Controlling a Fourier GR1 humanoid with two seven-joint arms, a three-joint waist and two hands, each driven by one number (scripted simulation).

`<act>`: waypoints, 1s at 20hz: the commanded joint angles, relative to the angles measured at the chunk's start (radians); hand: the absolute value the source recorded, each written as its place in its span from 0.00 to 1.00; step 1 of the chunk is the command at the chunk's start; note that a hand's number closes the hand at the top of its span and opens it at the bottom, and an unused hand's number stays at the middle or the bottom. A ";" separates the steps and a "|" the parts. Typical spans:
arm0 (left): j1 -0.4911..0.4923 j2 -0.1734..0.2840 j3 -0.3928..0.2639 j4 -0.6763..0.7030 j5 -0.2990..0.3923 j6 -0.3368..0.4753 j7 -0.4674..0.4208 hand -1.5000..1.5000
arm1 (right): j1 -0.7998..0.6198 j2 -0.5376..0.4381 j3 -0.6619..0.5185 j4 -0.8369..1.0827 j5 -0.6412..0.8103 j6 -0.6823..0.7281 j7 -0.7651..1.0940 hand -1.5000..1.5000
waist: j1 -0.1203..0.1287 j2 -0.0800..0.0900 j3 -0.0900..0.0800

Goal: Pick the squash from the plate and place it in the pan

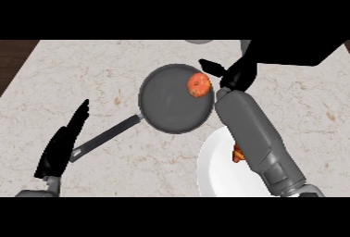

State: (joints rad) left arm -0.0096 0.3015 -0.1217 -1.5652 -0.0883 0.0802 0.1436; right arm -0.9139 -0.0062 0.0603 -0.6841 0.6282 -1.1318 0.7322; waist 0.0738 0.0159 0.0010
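Note:
An orange squash [199,85] lies inside the dark grey pan [164,106], close to its right rim. Just right of it is my right hand [236,76], apart from the squash, with its fingers relaxed and one pointing up-left over the rim; nothing is in it. The grey right forearm runs down across the white plate [213,171] at the lower right and hides much of it. A small orange bit [236,154] shows on the plate at the forearm's left edge. My left hand [65,139] rests open at the lower left, fingers straight.
The pan's handle [106,136] points down-left, ending near my left hand. A large black shape [294,51] fills the back right behind my right hand. A grey object [198,41] peeks in at the top edge. Dark wood borders the counter at the far left [14,60].

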 commanded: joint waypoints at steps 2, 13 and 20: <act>0.063 -0.009 0.013 -0.036 -0.010 0.033 0.017 0.50 | 0.076 0.006 -0.030 -0.040 0.007 -0.214 0.003 0.00 | -0.059 -0.019 -0.001; 0.125 0.007 0.071 -0.040 0.015 0.018 -0.012 0.50 | 0.591 0.006 0.153 -0.546 0.221 -0.149 0.051 0.00 | -0.117 -0.034 -0.004; 0.121 -0.004 0.059 -0.083 -0.008 0.031 0.023 0.50 | 1.031 -0.044 0.243 -1.051 0.286 -0.021 0.050 0.00 | -0.121 -0.031 -0.003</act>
State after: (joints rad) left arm 0.1170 0.2984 -0.0672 -1.6242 -0.0951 0.1089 0.1466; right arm -0.0896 -0.0246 0.2570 -1.4943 0.8739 -1.2227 0.7707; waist -0.0436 -0.0159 -0.0022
